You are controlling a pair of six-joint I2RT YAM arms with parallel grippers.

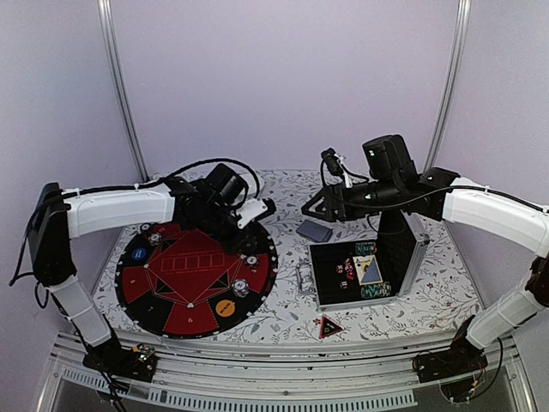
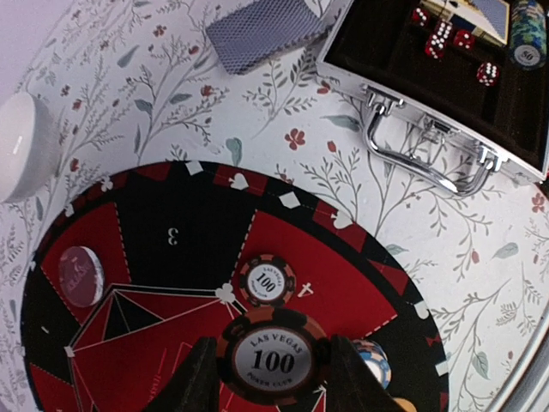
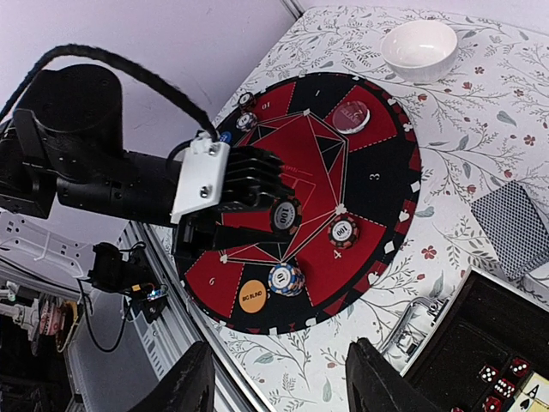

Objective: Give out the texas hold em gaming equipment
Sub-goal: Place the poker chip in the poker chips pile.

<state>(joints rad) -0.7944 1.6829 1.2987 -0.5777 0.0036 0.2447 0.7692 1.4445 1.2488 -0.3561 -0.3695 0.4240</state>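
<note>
Partly cropped, left fingers (image 2: 193, 382) pinch a striped chip (image 2: 274, 356); right fingers (image 3: 193, 378) spread, empty.

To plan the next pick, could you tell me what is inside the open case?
Red dice, striped chips and a face-up card lie in the case; the right arm covers part of its raised lid.
</note>
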